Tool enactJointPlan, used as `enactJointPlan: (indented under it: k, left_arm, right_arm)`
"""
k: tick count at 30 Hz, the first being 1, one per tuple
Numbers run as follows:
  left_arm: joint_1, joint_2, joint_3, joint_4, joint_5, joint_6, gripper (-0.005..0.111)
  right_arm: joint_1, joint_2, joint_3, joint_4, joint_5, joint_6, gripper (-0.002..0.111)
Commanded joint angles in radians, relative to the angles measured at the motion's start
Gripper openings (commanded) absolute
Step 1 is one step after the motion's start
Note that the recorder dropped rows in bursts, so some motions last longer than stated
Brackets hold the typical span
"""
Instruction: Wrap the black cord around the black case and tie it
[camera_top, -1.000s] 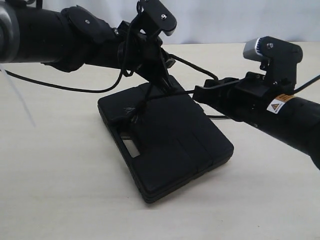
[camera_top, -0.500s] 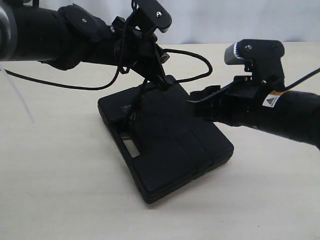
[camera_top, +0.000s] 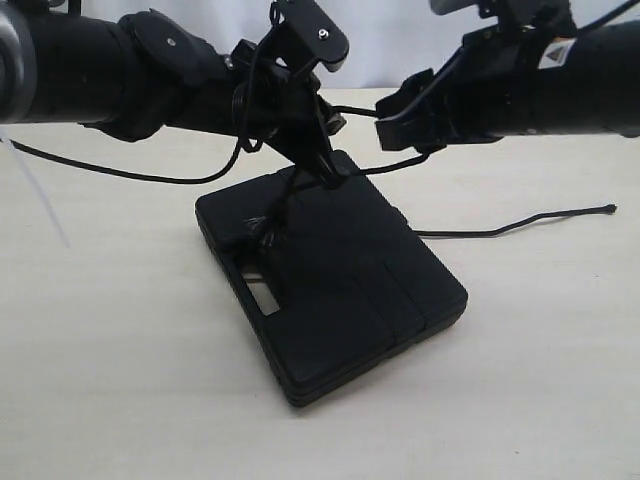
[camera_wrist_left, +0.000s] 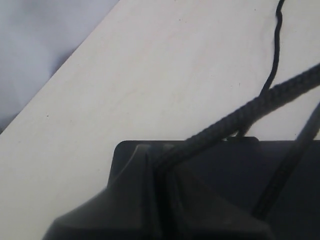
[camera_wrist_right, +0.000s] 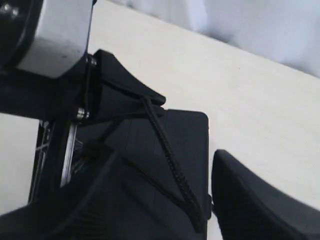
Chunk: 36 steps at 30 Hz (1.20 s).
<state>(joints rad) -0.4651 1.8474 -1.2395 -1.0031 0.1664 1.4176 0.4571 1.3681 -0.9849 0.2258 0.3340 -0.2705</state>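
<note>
The black case (camera_top: 340, 290) lies flat on the table, handle slot toward the near left. My left gripper (camera_top: 326, 168) hovers over the case's far edge, shut on the black cord (camera_top: 400, 162); the wrist view shows the braid (camera_wrist_left: 240, 115) leaving the shut gripper (camera_wrist_left: 159, 170) above the case (camera_wrist_left: 215, 195). The cord's frayed tuft (camera_top: 262, 232) rests on the lid. My right gripper (camera_top: 395, 118) hangs raised beyond the case, open. Between its spread fingers (camera_wrist_right: 165, 156) a bend of cord (camera_wrist_right: 172, 160) runs from the left gripper's tips (camera_wrist_right: 150, 100) over the case (camera_wrist_right: 150, 145).
The cord's free tail (camera_top: 520, 225) trails across the pale table (camera_top: 120, 380) to the right of the case. A thin smooth arm cable (camera_top: 110, 172) sags over the table at the left. A white backdrop (camera_top: 420, 40) stands behind.
My right gripper has lifted from beside the case's right edge to well above and behind it, uncovering the cord tail on the table. The left gripper has held its place on the cord.
</note>
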Motion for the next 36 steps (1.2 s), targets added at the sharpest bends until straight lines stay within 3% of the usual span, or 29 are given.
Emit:
enactJointPlan:
  k: [1, 7, 9, 12, 13, 16, 21, 24, 28, 30, 33, 36]
  left_arm:
    - [0.002, -0.002, -0.008, 0.003, 0.025, -0.005, 0.0]
    - [0.002, -0.002, -0.008, 0.003, 0.025, -0.005, 0.0]
    - [0.002, -0.002, -0.008, 0.003, 0.025, -0.005, 0.0]
    - [0.002, -0.002, -0.008, 0.003, 0.025, -0.005, 0.0]
    - [0.002, -0.002, -0.008, 0.003, 0.025, -0.005, 0.0]
    - [0.002, -0.003, -0.008, 0.003, 0.042, -0.005, 0.006]
    - [0.002, -0.061, -0.008, 0.025, 0.116, -0.058, 0.04]
    - [0.002, -0.125, -0.008, 0.248, 0.159, -0.231, 0.054]
    - [0.025, -0.171, -0.008, 0.644, 0.336, -0.565, 0.057]
    - [0.041, -0.169, -0.007, 0.769, 0.459, -0.656, 0.057]
    - [0.061, -0.139, -0.007, 0.767, 0.586, -0.667, 0.057]
    - [0.057, -0.11, 0.012, 0.743, 0.547, -0.66, 0.057]
  right_arm:
    - [-0.003, 0.09, -0.102, -0.063, 0.162, -0.067, 0.052]
    - [-0.003, 0.155, -0.143, -0.124, 0.176, -0.067, 0.049]
    - [-0.003, 0.16, -0.143, -0.167, 0.176, -0.041, 0.037]
    - [-0.003, 0.16, -0.143, -0.217, 0.17, 0.009, 0.008]
    - [-0.003, 0.16, -0.143, -0.226, 0.17, 0.025, 0.005]
    - [-0.003, 0.16, -0.143, -0.235, 0.17, 0.048, 0.004]
    - [-0.003, 0.16, -0.143, -0.235, 0.165, 0.052, 0.004]
    - [-0.003, 0.16, -0.145, -0.24, 0.161, 0.074, 0.004]
    - [-0.003, 0.16, -0.166, -0.241, 0.173, 0.084, 0.004]
    - [-0.003, 0.16, -0.175, -0.241, 0.173, 0.084, 0.004]
    - [-0.003, 0.157, -0.189, -0.241, 0.171, 0.084, 0.004]
    - [-0.003, 0.152, -0.189, -0.241, 0.167, 0.084, 0.004]
